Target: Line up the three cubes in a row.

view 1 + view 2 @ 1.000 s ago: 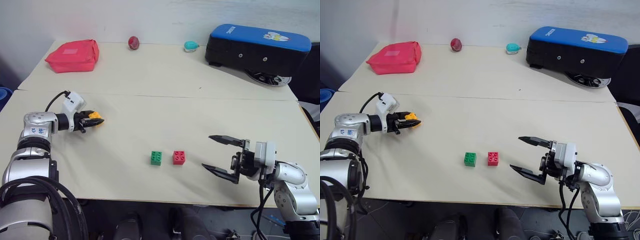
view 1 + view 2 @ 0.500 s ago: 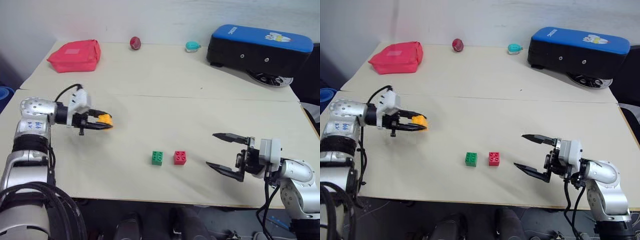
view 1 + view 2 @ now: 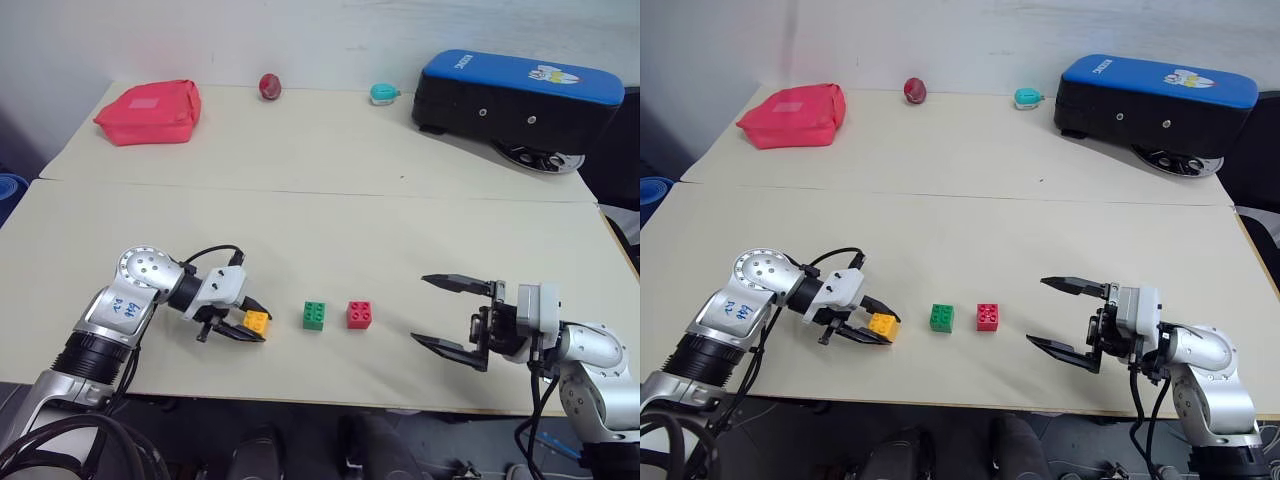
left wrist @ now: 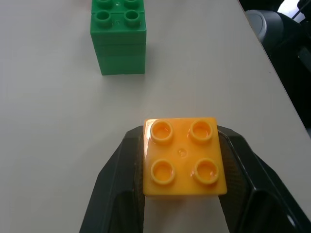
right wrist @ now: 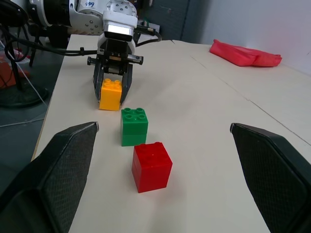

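orange-yellow cube: sitting pinched in the left gripper, lower left of frame, just left of the green one
green cube: resting lower centre, red cube just right of it
right gripper: hanging wide apart, lower right, gripping nothing
writing: blue scribble on the left arm, can't read it; white logo on the blue-topped case, unreadable too

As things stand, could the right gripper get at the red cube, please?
Probably yes: the right gripper is open and faces the red cube across bare table. The green cube sits on the red one's far side.
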